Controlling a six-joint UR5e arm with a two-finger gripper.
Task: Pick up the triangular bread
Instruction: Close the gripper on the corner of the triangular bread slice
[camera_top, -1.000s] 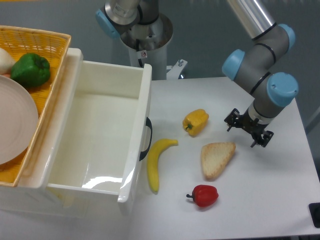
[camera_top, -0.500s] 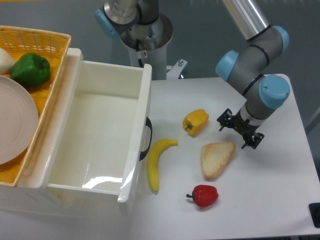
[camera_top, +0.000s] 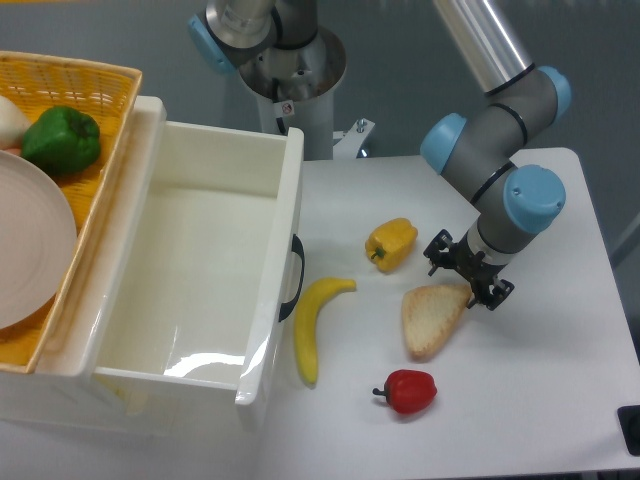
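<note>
- White table (camera_top: 540, 400) against a grey wall; the arm's base stands behind it.
- Gripper (camera_top: 467, 276) hangs over the upper right corner of the bread (camera_top: 432, 318), fingers pointing down and spread wide, nothing between them.
- Bread lies flat right of centre, pale face up, its upper tip under the fingers; I cannot tell whether they touch it.
- Yellow pepper (camera_top: 391, 243) sits up-left of the bread, apart from it.
- Banana (camera_top: 314, 325) lies to the bread's left, near the drawer handle.
- Red pepper (camera_top: 407, 391) rests just below the bread.
- Open white drawer (camera_top: 270, 330) fills the left side.
- Basket (camera_top: 95, 82) at far left holds a green pepper (camera_top: 62, 138) and a plate (camera_top: 30, 240).
</note>
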